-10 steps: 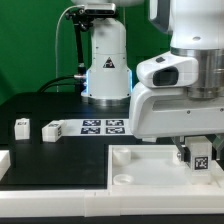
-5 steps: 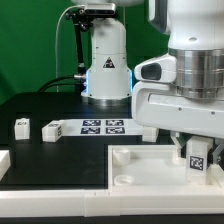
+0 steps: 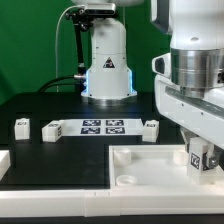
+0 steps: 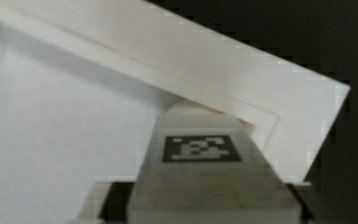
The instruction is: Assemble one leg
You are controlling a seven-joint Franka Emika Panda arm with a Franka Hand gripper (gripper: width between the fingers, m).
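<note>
My gripper (image 3: 200, 158) is shut on a leg (image 3: 198, 155), a short white post with a black-and-white tag on its side. It holds the leg upright over the right corner of the wide white panel (image 3: 130, 165). In the wrist view the leg (image 4: 202, 160) fills the space between my fingers (image 4: 114, 203) and points down at the panel (image 4: 87, 110) near its corner; whether it touches cannot be told. Three more legs lie on the black table: two in the exterior view's left (image 3: 22, 125) (image 3: 51, 130) and one (image 3: 151, 127) behind the panel.
The marker board (image 3: 102, 126) lies flat on the table between the loose legs. The robot base (image 3: 108, 70) stands behind it. A white part (image 3: 4, 160) shows at the exterior view's left edge.
My wrist has turned the hand with the leg in it. The leg behind the panel, hidden by the hand before, now shows.
</note>
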